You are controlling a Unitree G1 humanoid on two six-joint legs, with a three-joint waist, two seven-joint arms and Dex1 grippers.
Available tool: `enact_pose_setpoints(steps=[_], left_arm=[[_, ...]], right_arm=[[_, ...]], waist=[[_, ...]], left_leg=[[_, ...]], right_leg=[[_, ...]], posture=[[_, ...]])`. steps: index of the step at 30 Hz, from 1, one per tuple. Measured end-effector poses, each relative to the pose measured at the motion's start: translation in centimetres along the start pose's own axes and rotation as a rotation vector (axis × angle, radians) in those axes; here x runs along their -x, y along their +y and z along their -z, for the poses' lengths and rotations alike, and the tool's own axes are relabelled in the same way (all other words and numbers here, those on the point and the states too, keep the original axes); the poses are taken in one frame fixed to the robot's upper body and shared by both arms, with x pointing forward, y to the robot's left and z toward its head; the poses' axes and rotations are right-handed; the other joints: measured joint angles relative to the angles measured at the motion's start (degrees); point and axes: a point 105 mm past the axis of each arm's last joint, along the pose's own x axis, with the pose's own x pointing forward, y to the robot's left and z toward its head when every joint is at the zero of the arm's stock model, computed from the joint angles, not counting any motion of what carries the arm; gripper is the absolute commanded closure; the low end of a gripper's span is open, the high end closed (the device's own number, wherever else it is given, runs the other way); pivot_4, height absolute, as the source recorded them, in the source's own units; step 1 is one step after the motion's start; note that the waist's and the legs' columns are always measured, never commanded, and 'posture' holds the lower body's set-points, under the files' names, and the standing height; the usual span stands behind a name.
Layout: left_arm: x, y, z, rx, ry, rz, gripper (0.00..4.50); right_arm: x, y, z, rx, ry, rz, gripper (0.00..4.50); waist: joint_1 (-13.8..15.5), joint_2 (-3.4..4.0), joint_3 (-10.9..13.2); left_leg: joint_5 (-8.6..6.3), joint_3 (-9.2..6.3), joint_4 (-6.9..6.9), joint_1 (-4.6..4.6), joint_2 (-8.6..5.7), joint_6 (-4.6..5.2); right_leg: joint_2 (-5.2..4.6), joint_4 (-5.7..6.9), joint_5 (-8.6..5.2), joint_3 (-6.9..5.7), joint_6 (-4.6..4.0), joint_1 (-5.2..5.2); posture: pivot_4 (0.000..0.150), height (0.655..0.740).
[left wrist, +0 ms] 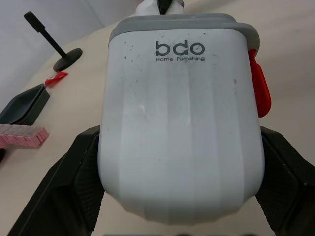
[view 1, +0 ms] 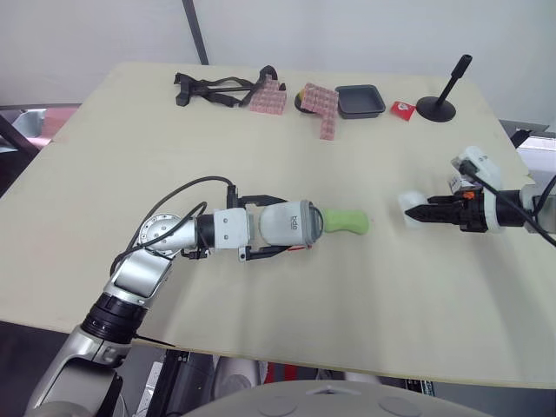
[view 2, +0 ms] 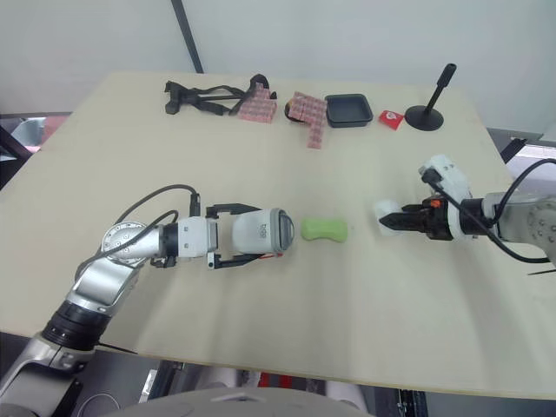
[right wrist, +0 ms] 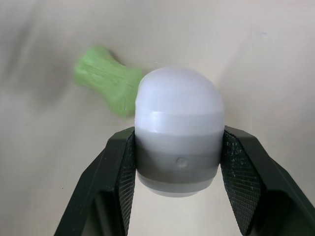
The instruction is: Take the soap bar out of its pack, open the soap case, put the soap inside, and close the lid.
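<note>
A lime-green soap bar [view 1: 346,222] on the pale beige bench [view 1: 261,295]. The soap case [left wrist: 179,123] is white with a grey rim, red tab and dark lettering; its lid [right wrist: 178,147] is white, banded grey. At twelve o'clock, pink-checked cloths [view 1: 269,100] and a black tray [view 1: 360,101].

Unwrapped green soap bar [view 2: 324,228] lies between the open white soap case [view 2: 261,232], tipped sideways, and its detached lid [view 2: 385,217]

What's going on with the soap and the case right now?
The left gripper holds the white soap case on its side. The right gripper holds a white domed piece, apparently the case's lid. The green soap bar lies bare on the table between them, close to the case's end, not yet inside.
</note>
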Motion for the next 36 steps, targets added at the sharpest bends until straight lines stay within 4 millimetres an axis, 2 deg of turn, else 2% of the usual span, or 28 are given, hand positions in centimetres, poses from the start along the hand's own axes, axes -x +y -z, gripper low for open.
enact_pose_setpoints(steps=[2, 6, 12, 22, 24, 28, 29, 36], left_arm=[[0.0, 0.0, 0.1, 0.003, 0.001, -0.001, 1.0], [0.0, 0.0, 0.3, 0.013, 0.004, -0.003, 1.0], [0.0, -0.1, 0.4, 0.018, 0.005, -0.006, 1.0], [0.1, -0.2, 0.6, 0.031, 0.015, -0.019, 1.0], [0.1, -0.2, 0.6, 0.03, 0.015, -0.02, 1.0], [0.1, -0.3, 0.6, 0.032, 0.017, -0.021, 1.0], [0.1, -0.3, 0.6, 0.032, 0.017, -0.021, 1.0], [0.1, -0.3, 0.7, 0.034, 0.02, -0.021, 1.0]], right_arm=[[-0.2, -0.8, 0.4, 0.098, 0.062, 0.048, 2.49], [-1.1, -1.4, -0.1, 0.251, 0.114, 0.076, 2.49], [-2.6, -1.5, 0.1, 0.375, 0.174, 0.055, 2.49], [-3.4, -2.0, 0.1, 0.559, 0.227, 0.027, 2.49], [-3.4, -2.1, 0.2, 0.572, 0.237, 0.023, 1.48], [-3.9, -1.9, 0.2, 0.591, 0.236, 0.001, 0.21], [-3.9, -1.9, 0.2, 0.597, 0.235, 0.003, 0.02], [-3.1, -2.2, -0.9, 0.646, 0.136, 0.017, 0.02]], waist=[[0.0, 0.0, 0.0], [-0.1, 0.0, 0.0], [0.0, 0.01, 0.0], [-0.4, 0.01, 0.0], [-0.4, 0.01, 0.0], [-0.6, 0.01, 0.0], [-0.6, 0.01, 0.0], [-0.6, 0.01, 0.0]], left_leg=[[0.0, 0.0, 0.02, 0.0, -0.01, 0.0], [0.0, 0.0, 0.08, 0.0, 0.01, 0.01], [-0.01, 0.0, 0.16, -0.01, 0.01, 0.02], [-0.01, 0.01, 0.28, 0.0, 0.06, 0.03], [0.0, 0.01, 0.32, 0.01, 0.06, 0.03], [0.0, 0.01, 0.37, 0.01, 0.06, 0.03], [0.0, 0.01, 0.38, 0.01, 0.06, 0.03], [0.0, 0.02, 0.39, 0.0, 0.06, 0.03]], right_leg=[[0.07, 0.02, 0.0, -0.01, 0.0, 0.0], [0.1, 0.07, 0.0, 0.02, 0.0, 0.0], [0.08, 0.12, 0.0, 0.0, 0.0, 0.0], [-0.08, 0.27, -0.01, 0.02, -0.02, -0.01], [-0.09, 0.31, -0.01, 0.03, -0.02, -0.01], [-0.1, 0.38, -0.01, 0.03, -0.02, -0.03], [-0.1, 0.39, -0.01, 0.03, -0.03, -0.03], [-0.11, 0.4, -0.01, 0.07, -0.03, -0.04]], posture=[[0.15, 0.74], [0.15, 0.74], [0.15, 0.74], [0.15, 0.74], [0.15, 0.74], [0.15, 0.74], [0.15, 0.74], [0.15, 0.74]])
